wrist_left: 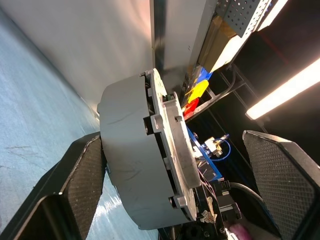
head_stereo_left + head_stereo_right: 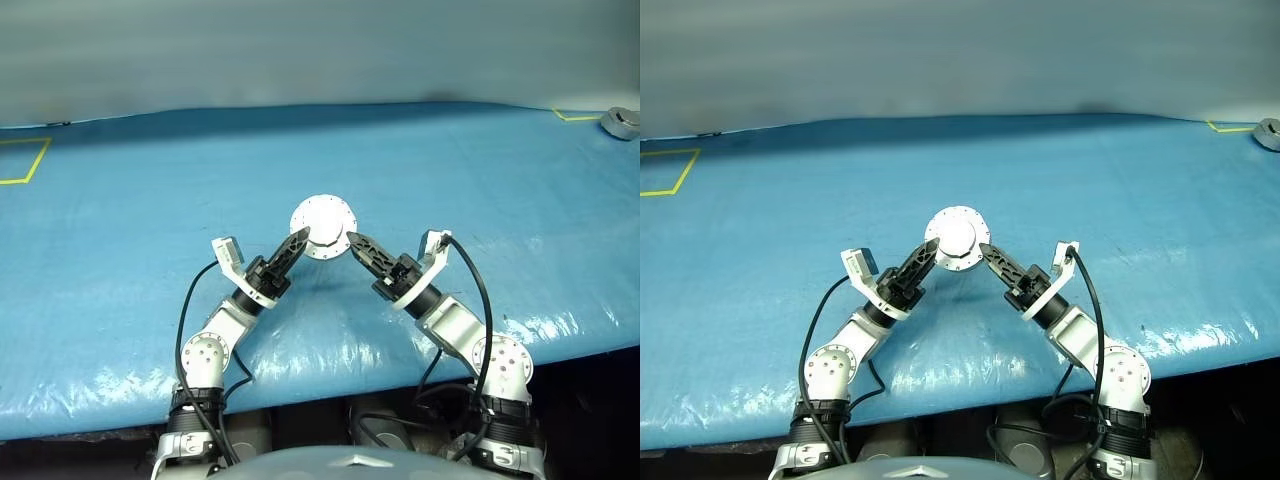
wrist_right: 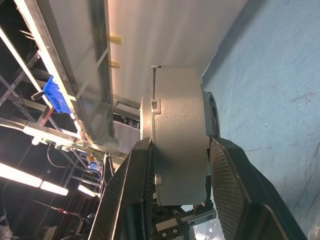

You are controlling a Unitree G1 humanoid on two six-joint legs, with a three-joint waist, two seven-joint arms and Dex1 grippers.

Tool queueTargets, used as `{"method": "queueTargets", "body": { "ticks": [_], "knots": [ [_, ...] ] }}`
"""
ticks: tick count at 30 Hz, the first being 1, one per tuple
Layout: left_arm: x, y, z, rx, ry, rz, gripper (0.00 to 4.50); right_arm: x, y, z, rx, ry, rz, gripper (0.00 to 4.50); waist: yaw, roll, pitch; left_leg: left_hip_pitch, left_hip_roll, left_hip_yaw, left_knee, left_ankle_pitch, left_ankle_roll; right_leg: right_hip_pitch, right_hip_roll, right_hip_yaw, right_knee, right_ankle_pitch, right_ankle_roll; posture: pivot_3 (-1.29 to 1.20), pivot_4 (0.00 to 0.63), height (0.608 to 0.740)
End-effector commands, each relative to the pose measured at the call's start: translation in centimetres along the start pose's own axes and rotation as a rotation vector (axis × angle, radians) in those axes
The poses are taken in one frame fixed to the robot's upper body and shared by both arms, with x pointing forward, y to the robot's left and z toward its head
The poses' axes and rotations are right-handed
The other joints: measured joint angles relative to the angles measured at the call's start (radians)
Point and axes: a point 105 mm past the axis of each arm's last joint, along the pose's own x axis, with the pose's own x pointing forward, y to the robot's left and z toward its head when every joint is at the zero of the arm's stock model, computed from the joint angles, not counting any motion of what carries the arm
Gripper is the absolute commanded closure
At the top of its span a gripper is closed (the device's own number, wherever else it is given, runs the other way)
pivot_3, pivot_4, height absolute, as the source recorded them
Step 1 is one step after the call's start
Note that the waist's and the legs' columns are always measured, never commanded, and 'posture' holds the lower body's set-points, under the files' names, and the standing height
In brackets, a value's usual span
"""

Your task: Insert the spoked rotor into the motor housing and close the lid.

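The motor housing (image 2: 323, 228), a round grey puck with a pale disc face turned up toward the head camera, hangs above the blue table between both grippers. My right gripper (image 3: 182, 150) is shut on it, one pad on each flat face. My left gripper (image 1: 177, 150) stands open around it: one finger (image 1: 85, 180) rests against the grey wall (image 1: 127, 160), the other finger (image 1: 280, 180) is well clear. The lid (image 1: 175, 145), a silver-grey plate, appears to lie flat against the grey body. The spoked rotor is out of view.
The blue-covered table (image 2: 150, 200) stretches wide on all sides. A yellow tape square (image 2: 25, 160) marks its far left. A small grey object (image 2: 620, 122) lies at the far right corner beside another yellow mark. The table's front edge runs just below my arms.
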Motion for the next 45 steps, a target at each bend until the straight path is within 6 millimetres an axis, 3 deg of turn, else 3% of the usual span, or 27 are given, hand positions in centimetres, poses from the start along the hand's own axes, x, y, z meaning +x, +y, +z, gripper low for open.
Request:
{"method": "queueTargets", "body": {
  "ticks": [1, 15, 28, 40, 43, 45],
  "knots": [
    [0.7, -0.3, -1.2, -0.051, 0.021, -0.026, 0.03, 1.4, 4.2, -0.9, -0.009, 0.031, 0.212, 3.19, 0.000, 0.000, 0.000, 0.000, 0.000, 0.000, 0.000, 0.000, 0.000, 0.000, 0.000, 0.000, 0.000, 0.000, 0.000, 0.00, 0.150, 0.740],
    [0.3, 0.0, -0.7, -0.064, -0.020, -0.008, 0.03, 1.1, 4.2, 1.9, 0.078, -0.148, 0.241, 3.19, -0.001, 0.000, 0.000, 0.000, 0.000, 0.000, 0.000, 0.000, 0.000, 0.000, 0.000, 0.000, 0.000, 0.002, -0.003, 0.00, 0.150, 0.740],
    [0.5, -0.7, -0.4, -0.068, -0.032, -0.057, 0.03, 1.2, 3.6, -1.4, 0.003, 0.069, 0.208, 3.19, -0.001, 0.000, 0.000, 0.000, 0.000, 0.000, 0.001, 0.000, 0.000, 0.000, 0.000, 0.000, 0.000, 0.002, -0.004, 0.00, 0.150, 0.740],
    [0.6, -0.9, -0.8, -0.049, 0.001, -0.073, 0.03, 1.2, 3.6, -1.8, -0.009, 0.077, 0.209, 3.19, 0.003, 0.000, 0.000, 0.000, 0.000, 0.000, 0.004, 0.000, 0.000, 0.001, 0.000, 0.000, 0.000, 0.002, 0.000, 0.00, 0.150, 0.740],
    [0.7, -1.0, -0.8, -0.060, -0.009, -0.094, 0.64, 1.3, 3.6, -1.9, -0.011, 0.079, 0.208, 3.19, 0.002, 0.000, 0.000, 0.000, 0.000, 0.000, 0.004, 0.000, 0.000, 0.001, 0.000, 0.000, 0.001, 0.001, 0.001, 0.00, 0.150, 0.740],
    [0.7, -0.9, -0.7, -0.056, -0.022, -0.091, 1.31, 1.3, 3.5, -1.9, -0.015, 0.079, 0.203, 3.19, 0.002, 0.000, 0.000, 0.000, 0.000, 0.000, 0.004, 0.000, 0.000, 0.001, 0.000, 0.000, 0.001, 0.001, 0.001, 0.00, 0.150, 0.740]
  ]
}}
